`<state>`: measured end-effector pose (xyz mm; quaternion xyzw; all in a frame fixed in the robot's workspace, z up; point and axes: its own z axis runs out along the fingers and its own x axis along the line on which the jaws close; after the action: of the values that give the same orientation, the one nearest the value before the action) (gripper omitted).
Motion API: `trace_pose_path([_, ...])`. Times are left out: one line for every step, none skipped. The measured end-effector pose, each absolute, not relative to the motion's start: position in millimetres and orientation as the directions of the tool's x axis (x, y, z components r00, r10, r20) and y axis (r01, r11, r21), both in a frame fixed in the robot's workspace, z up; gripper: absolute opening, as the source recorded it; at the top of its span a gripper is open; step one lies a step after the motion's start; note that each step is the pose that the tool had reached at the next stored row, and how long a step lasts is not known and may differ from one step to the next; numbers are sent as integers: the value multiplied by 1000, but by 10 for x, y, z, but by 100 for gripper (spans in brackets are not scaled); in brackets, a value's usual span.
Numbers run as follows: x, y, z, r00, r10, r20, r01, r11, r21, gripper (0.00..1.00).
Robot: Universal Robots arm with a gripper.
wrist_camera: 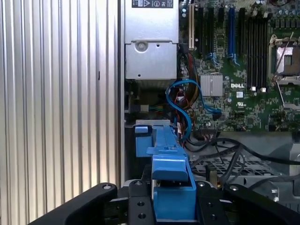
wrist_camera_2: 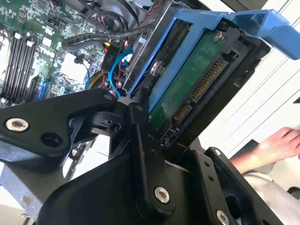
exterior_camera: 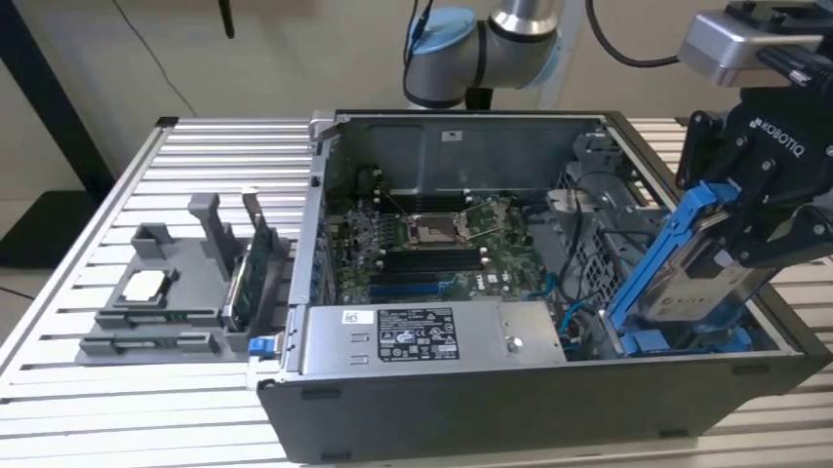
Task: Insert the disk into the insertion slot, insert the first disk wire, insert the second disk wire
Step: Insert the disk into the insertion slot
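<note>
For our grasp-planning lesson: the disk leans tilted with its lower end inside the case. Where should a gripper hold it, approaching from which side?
At the disk's raised end, across the blue carrier, coming from above: its lower end sits at the insertion slot, so the upper part is free. The gripper holds it there.

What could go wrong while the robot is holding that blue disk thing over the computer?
The disk is tilted over the insertion slot, so it might jam on the blue rails instead of sliding in. The blue cable lies close by and could get pinched underneath. The gripper grips the disk near its upper end, so it might slip or swing.
</note>
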<state>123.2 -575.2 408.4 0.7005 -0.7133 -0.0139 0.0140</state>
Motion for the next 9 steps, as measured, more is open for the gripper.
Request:
trace_pose_path([1232, -5751, 4075, -18, -1000, 1, -999, 18, 39, 33])
trace_pose_path([1232, -5751, 4064, -18, -1000, 1, -999, 18, 39, 33])
trace_pose_path([1233, -5752, 4050, -18, -1000, 0, -999, 18, 39, 33])
trace_pose_path([1233, -5752, 4036, -18, -1000, -1, -999, 18, 39, 33])
trace_pose_path([1233, -5752, 4023, -18, -1000, -1, -999, 18, 39, 33])
trace_pose_path([1235, -5751, 4012, -18, -1000, -2, -999, 18, 39, 33])
trace_pose_path([1239, -5752, 4008, -18, -1000, -2, -999, 18, 39, 33])
trace_pose_path([1241, -5752, 4009, -18, -1000, -2, -999, 18, 40, 33])
trace_pose_path([1242, -5752, 4009, -18, -1000, -2, -999, 18, 40, 33])
